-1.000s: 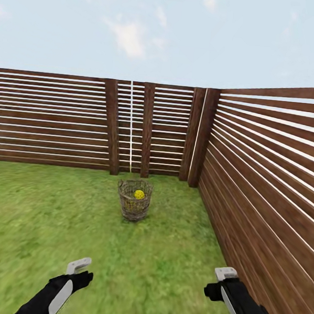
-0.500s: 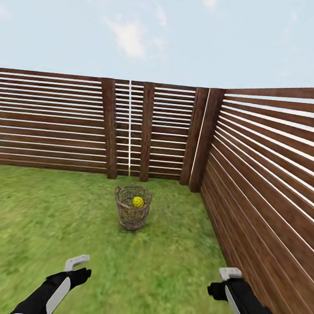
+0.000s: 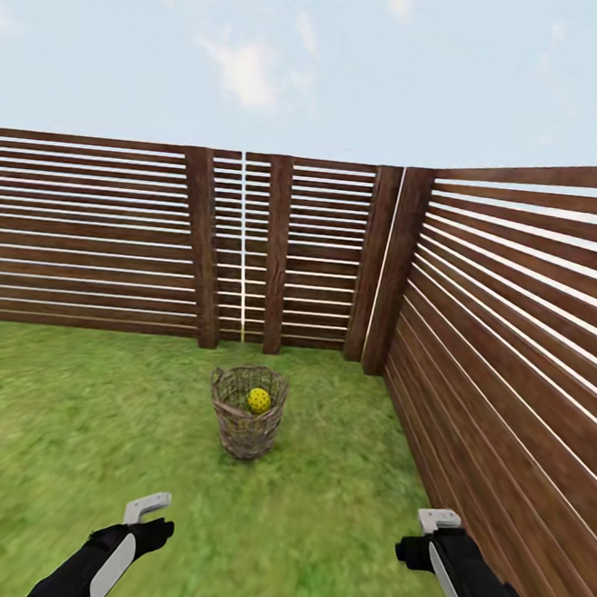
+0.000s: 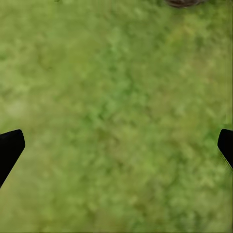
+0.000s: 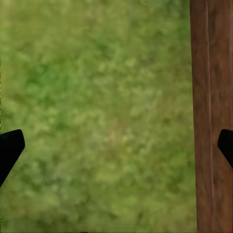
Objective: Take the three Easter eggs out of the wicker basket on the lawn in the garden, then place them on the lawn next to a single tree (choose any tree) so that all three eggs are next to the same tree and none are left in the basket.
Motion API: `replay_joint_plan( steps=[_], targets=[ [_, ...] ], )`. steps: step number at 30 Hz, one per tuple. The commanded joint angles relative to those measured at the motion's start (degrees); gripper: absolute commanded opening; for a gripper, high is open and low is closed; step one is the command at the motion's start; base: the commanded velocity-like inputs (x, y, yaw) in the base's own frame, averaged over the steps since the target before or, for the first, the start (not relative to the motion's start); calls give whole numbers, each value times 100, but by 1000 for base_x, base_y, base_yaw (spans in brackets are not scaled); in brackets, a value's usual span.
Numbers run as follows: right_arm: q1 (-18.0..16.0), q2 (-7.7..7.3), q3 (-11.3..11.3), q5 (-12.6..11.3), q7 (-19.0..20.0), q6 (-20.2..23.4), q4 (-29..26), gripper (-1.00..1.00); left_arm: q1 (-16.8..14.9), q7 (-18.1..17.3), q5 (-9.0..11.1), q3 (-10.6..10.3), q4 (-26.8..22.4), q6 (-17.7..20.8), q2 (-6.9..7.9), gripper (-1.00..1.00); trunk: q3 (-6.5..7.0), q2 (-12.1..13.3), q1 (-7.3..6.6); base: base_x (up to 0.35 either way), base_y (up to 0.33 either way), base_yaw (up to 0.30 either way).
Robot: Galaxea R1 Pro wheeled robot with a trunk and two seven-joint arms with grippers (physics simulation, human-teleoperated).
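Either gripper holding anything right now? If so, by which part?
Nothing held. Left gripper and right gripper are both open over grass; the basket sits ahead, untouched.

1. The head view is bright and evenly lit, under a pale blue sky with soft white clouds (image 3: 239,65).
2. No clear light direction shows; the brown woven wicker basket (image 3: 247,412) casts no distinct shadow on the short green grass lawn (image 3: 67,422).
3. The brown slatted wooden fence (image 3: 514,337) renders fairly sharp, without glare.
4. Both wrist views show the grass as blurred, smeared blotches.
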Motion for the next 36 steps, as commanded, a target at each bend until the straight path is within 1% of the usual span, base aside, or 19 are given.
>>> replay_joint_plan(
  steps=[1,10,15,20,24,36],
  targets=[
    [-3,-5,21,4,1,30,-8,100,-1,32,62,-1,-13,31,-1,100,-6,-3,3,336,0,0],
    [-3,-21,21,-9,8,35,-16,100,-1,32,61,-3,-12,31,-8,100,-6,-3,3,336,0,0],
    [-3,-38,21,-23,9,37,-17,100,-1,25,64,-17,148,25,-10,100,-6,-3,3,336,0,0],
    [-3,-38,26,-31,10,39,-18,100,-1,24,68,-18,186,23,-7,100,-6,-3,3,336,0,0],
    [-3,-9,55,0,4,39,-17,100,-1,24,69,-7,190,23,-2,100,-6,-3,3,336,0,0],
    [-3,-2,54,12,1,39,-17,100,-1,32,69,-4,190,19,1,100,-6,-3,3,336,0,0]
  ],
)
